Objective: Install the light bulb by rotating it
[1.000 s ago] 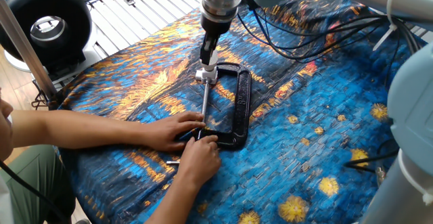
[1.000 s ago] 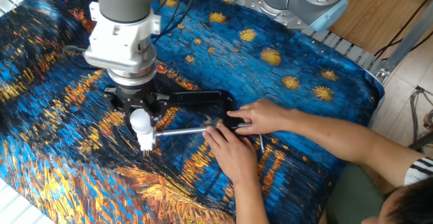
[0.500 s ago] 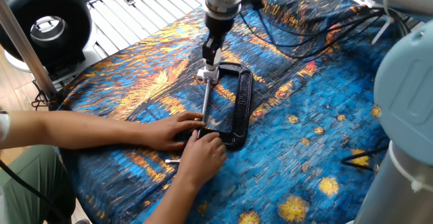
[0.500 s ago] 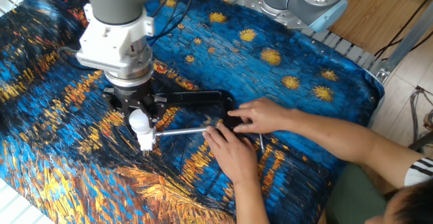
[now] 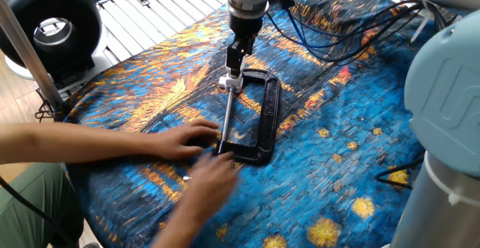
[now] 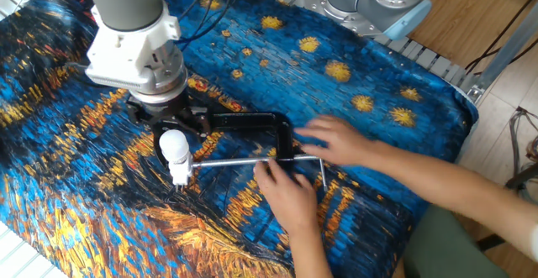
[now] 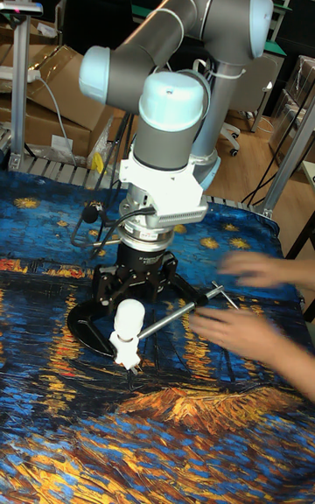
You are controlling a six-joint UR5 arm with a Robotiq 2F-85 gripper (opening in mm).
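The table (image 6: 403, 68) is draped in a blue and orange starry-night painted cloth. The grey UR5 arm (image 7: 166, 58) stands over it, its wrist pointing straight down. A black metal C-clamp (image 5: 264, 117) lies flat on the cloth, its long silver screw rod (image 6: 244, 162) running from the clamp's jaw out toward 9 o'clock in the other fixed view. A person's two bare hands, one blurred (image 6: 340, 141) and one nearer (image 6: 286, 194), sit at the clamp's 4 o'clock end, by the rod's handle. The black two-finger end effector (image 7: 131, 290) is open above the small matte white light bulb (image 6: 174, 146), which stands upright at the rod's far tip, on a white blocky socket base (image 6: 180, 174) just below it.
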